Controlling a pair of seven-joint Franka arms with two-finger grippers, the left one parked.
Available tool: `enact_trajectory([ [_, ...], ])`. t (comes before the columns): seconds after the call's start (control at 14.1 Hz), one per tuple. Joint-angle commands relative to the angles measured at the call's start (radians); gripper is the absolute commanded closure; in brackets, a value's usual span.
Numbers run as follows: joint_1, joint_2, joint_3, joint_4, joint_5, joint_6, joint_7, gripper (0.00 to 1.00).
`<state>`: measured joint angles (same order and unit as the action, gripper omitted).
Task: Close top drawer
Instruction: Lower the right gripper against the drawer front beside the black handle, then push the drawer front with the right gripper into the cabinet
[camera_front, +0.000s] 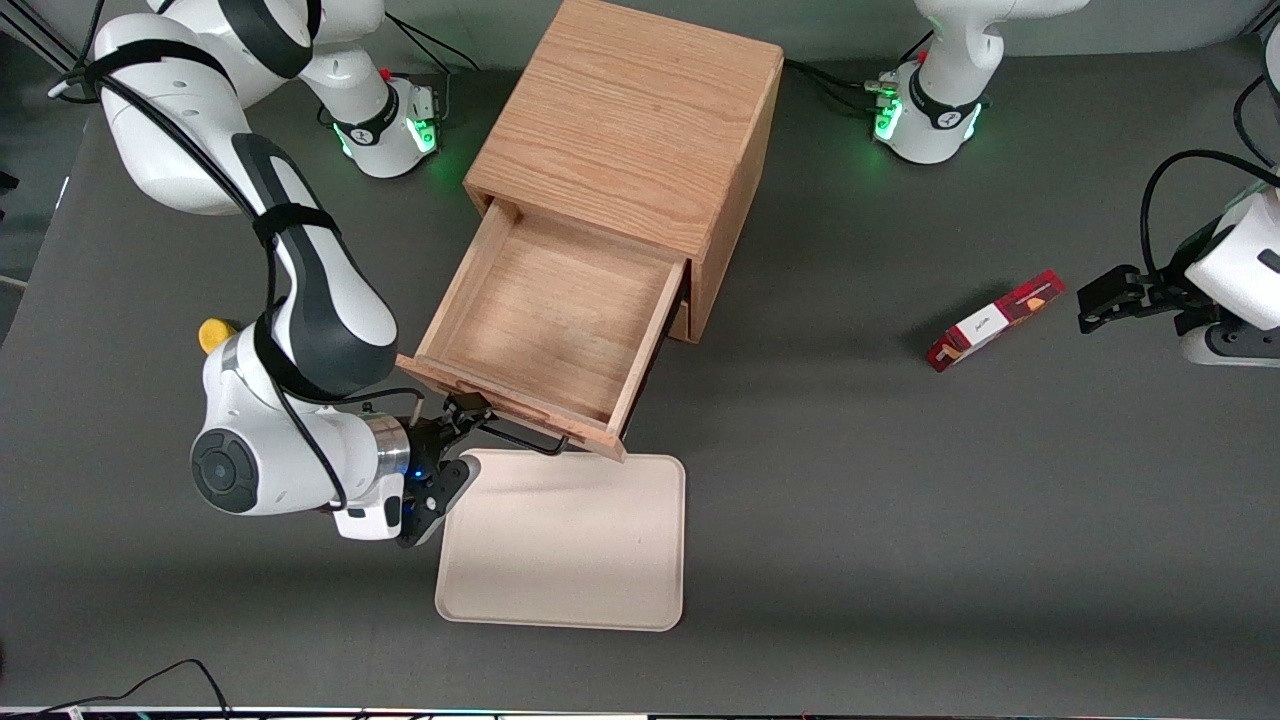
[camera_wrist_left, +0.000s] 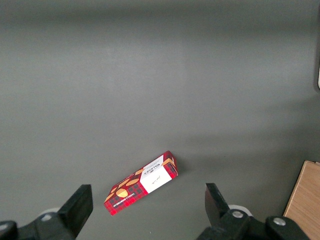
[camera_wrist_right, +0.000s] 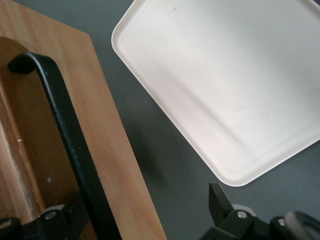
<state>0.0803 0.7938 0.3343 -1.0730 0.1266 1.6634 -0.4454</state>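
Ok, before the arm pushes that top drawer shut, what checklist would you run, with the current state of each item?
1. top drawer pulled far out of the cabinet: ok, open.
2. Drawer interior holds nothing that could jam: ok.
3. gripper at the black handle, fingers spread, one finger on each side of the bar: ok.
4. Cream tray lies below the drawer front, nearer the camera, out of the closing path: ok.
5. Red snack box toward the parked arm's end: ok.
6. Lower drawer state: cannot tell.

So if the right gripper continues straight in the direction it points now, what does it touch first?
Most likely the top drawer handle. The gripper is open at the black handle, one finger on each side of the bar, pointing mostly down. The exact gap to the wood is unclear.
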Motion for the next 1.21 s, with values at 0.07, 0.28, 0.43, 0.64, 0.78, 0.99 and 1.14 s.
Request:
enact_trajectory([
  [0.07, -0.002, -0.004, 0.005, -0.021, 0.022, -0.008, -0.026, 0.00],
  [0.28, -0.001, -0.007, 0.005, -0.031, 0.022, -0.007, -0.019, 0.00],
  [0.43, 0.003, -0.022, 0.006, -0.054, 0.022, -0.004, -0.013, 0.00],
  [0.64, 0.003, -0.059, 0.008, -0.129, 0.021, 0.013, -0.015, 0.00],
  [0.78, 0.004, -0.085, 0.008, -0.166, 0.019, 0.032, -0.015, 0.00],
  [0.99, 0.013, -0.116, 0.008, -0.212, 0.021, 0.041, -0.013, 0.00],
  [1.14, 0.021, -0.139, 0.008, -0.245, 0.022, 0.056, -0.006, 0.00],
])
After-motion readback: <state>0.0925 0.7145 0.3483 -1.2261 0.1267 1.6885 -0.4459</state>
